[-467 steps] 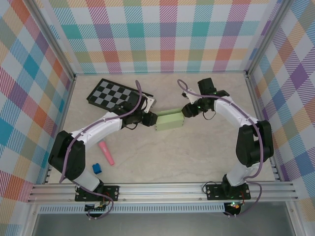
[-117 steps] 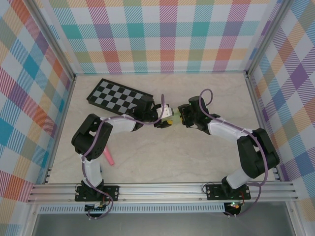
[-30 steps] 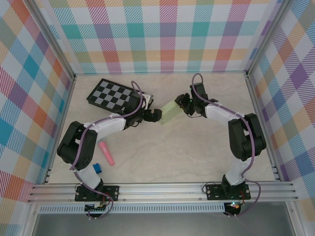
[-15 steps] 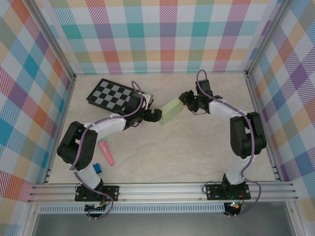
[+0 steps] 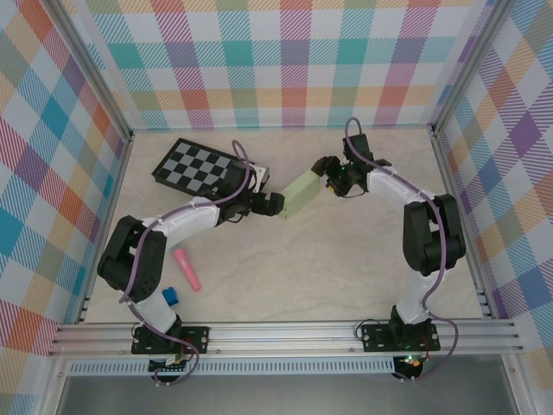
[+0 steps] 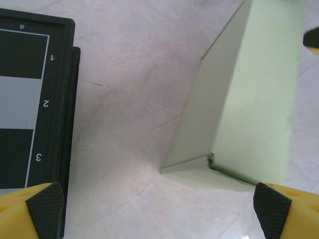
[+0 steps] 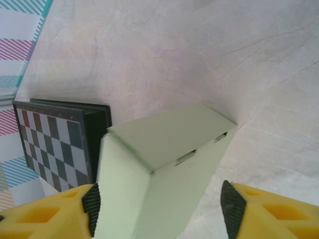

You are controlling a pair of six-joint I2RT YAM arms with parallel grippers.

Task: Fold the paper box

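Note:
The paper box (image 5: 300, 193) is a pale green folded rectangle lying aslant on the table, between the two arms. In the left wrist view the paper box (image 6: 254, 99) lies just ahead of my left gripper (image 6: 158, 204), whose fingers stand wide open with bare table between them. From above, the left gripper (image 5: 277, 205) sits at the box's near-left end. My right gripper (image 5: 329, 176) is at the far-right end. In the right wrist view the right gripper (image 7: 161, 208) straddles the paper box (image 7: 164, 164), open, with a gap between the right pad (image 7: 231, 208) and the card.
A black-and-grey checkerboard (image 5: 203, 166) lies at the back left, close to the box's left side. A pink marker (image 5: 187, 268) and a small blue object (image 5: 170, 296) lie near the left arm's base. Checked walls close in the table.
The right gripper's jaws have widened off the box and the right wrist has shifted slightly back. The box and the left arm have moved too.

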